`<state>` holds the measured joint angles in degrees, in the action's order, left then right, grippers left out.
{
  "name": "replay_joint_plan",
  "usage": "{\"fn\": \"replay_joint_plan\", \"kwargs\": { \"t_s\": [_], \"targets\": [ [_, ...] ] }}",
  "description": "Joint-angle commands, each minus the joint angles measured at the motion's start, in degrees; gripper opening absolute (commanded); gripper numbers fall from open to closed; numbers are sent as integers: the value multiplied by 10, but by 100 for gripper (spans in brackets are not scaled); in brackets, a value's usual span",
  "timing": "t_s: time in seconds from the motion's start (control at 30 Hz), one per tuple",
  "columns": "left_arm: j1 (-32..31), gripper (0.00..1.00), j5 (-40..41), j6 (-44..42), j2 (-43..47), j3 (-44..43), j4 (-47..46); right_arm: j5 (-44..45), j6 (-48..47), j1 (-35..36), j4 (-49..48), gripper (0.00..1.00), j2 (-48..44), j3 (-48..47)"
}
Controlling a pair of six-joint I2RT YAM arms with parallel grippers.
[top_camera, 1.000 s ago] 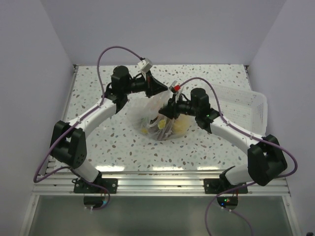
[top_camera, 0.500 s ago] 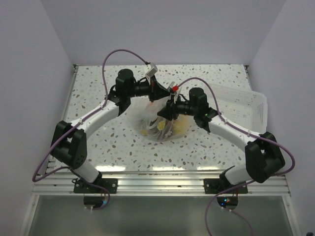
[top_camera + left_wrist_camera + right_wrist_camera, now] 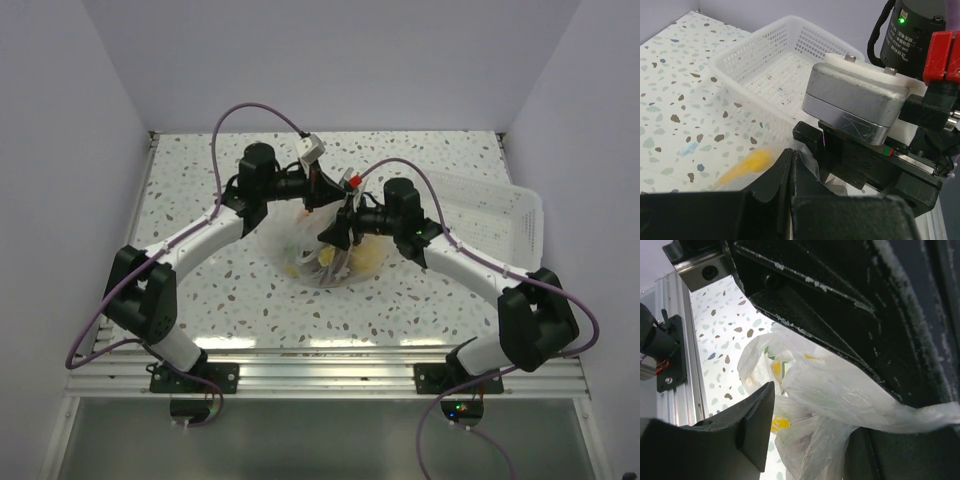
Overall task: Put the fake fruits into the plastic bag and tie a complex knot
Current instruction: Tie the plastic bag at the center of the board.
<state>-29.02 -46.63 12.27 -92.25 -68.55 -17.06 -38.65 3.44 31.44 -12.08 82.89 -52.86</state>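
Okay, status. Left claw [image 3: 791, 155]: fingers pressed together, no gap showing, with a fold of clear film caught at the tips. That film belongs to the thin, crinkly, transparent plastic bag [image 3: 303, 248], which sits on the white speckled table [image 3: 200, 290] directly below both claws.

Right claw [image 3: 330, 231]: we see its black fingers [image 3: 752, 415] standing apart, with bunched film filling the gap between them. We cannot tell whether they clamp the film or only straddle it.

In the top view the two claws come together over the upper part of the bag, the left claw just behind the right claw. They are close enough that we cannot tell if they touch. A strand of the bag's gathered neck [image 3: 920, 415] runs off to one side of the right claw. We cannot tell whether it is knotted.

Small glossy yellow toy fruits [image 3: 367, 259] lie inside the bag, under the right claw. More yellow shows through the film in the right wrist view. One blurred yellow-orange shape shows through the film just left of the left claw's tips.

Rigid white slotted plastic tray [image 3: 765, 55] lies on the table beyond the left claw's tips and to the right of the right claw, partly under that arm. The right arm's silver metal wrist block [image 3: 855, 107] sits just ahead of the left claw, with a red block [image 3: 940, 55] beside it.
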Motion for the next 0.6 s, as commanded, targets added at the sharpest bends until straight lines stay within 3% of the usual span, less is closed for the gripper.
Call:
{"fn": "replay_joint_plan", "kwargs": {
  "t_s": [0.0, 0.57],
  "targets": [
    [-11, 0, -19, -31, 17, -8, 15, -27, -13, 0, 4, 53, -2, -35],
    [-42, 0, -22, -23, 43, 38, -36, -5, 75, 0, -58, 49, 14, -37]
  ]
}}
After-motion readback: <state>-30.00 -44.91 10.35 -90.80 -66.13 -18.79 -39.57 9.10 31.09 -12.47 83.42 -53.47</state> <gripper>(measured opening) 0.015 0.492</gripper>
